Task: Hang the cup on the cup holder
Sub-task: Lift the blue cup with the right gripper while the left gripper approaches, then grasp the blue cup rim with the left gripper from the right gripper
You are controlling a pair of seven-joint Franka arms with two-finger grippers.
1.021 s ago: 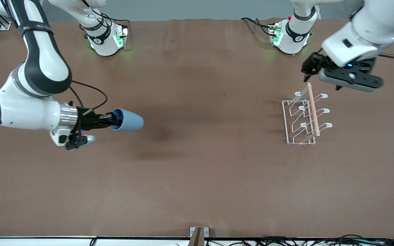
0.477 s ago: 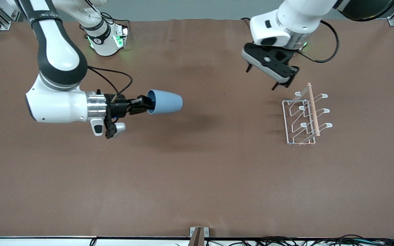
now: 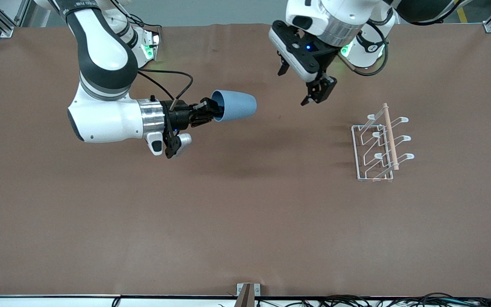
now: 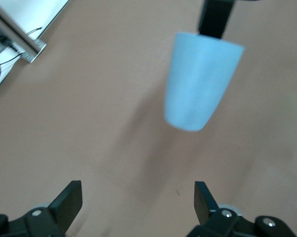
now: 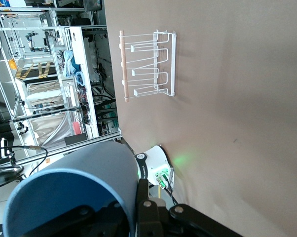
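The right gripper (image 3: pixel 205 113), clamping the small light-blue plastic cup (image 3: pixel 233 105) by its rim, is carrying it from the frame's left toward centre, while the open, empty left gripper (image 3: pixel 313 91) is swinging over to meet it, suggesting a handover.

The left wrist view is blurred: the cup (image 4: pixel 202 81) shows soft-edged ahead of the jaws. In the right wrist view the cup's rim runs off the edge beside the jaws.

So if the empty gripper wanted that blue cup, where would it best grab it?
Probably around the tapered body near the closed end, which points away from the right gripper pinching the rim. The cup lies sideways in the air, so the open left gripper could straddle its free end.
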